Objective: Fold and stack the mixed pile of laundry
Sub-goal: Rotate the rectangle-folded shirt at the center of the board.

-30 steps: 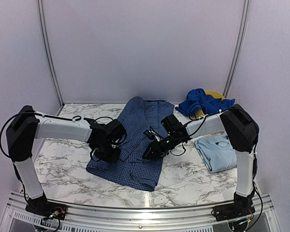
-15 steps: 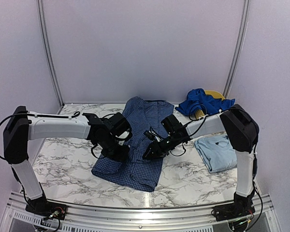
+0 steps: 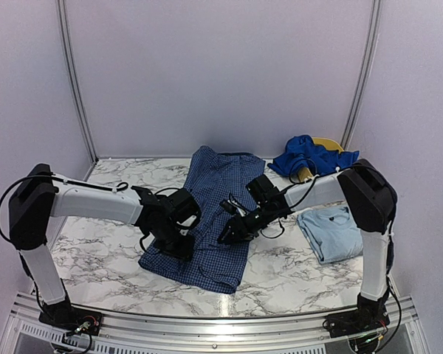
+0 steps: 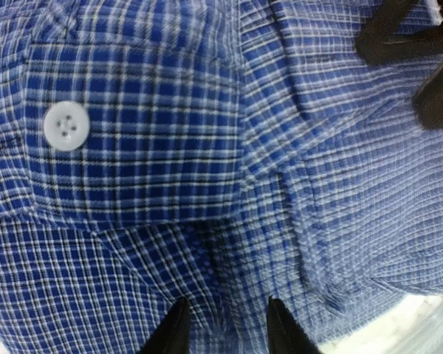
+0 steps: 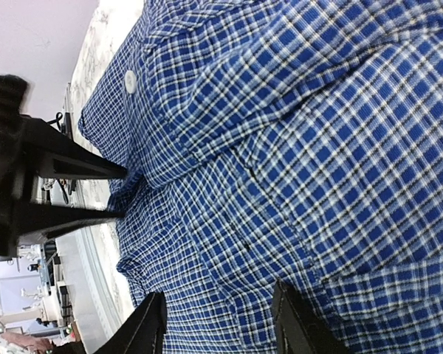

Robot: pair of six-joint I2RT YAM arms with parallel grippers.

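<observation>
The navy-and-white checked shirt [image 3: 214, 199] lies spread down the middle of the marble table, its left side folded in. My left gripper [image 3: 180, 240] rests on the shirt's lower left part. In the left wrist view its jaws [image 4: 225, 332] stand open, with a soft ridge of checked cloth [image 4: 229, 221] lying under the gap. My right gripper [image 3: 229, 230] presses on the shirt's right half; its jaws [image 5: 221, 324] are wide open over flat cloth [image 5: 295, 147]. A folded pale blue T-shirt [image 3: 331, 233] lies at the right. A royal-blue piece [image 3: 304, 156] is heaped at the back right.
A yellow basket [image 3: 329, 143] peeks out behind the royal-blue heap. Bare marble table [image 3: 96, 243] lies to the left of the shirt and along the front edge. Grey walls close in the table on three sides.
My left gripper moved right, drawing the shirt's left edge inward, then its jaws came apart. The right gripper stayed in place on the shirt.
</observation>
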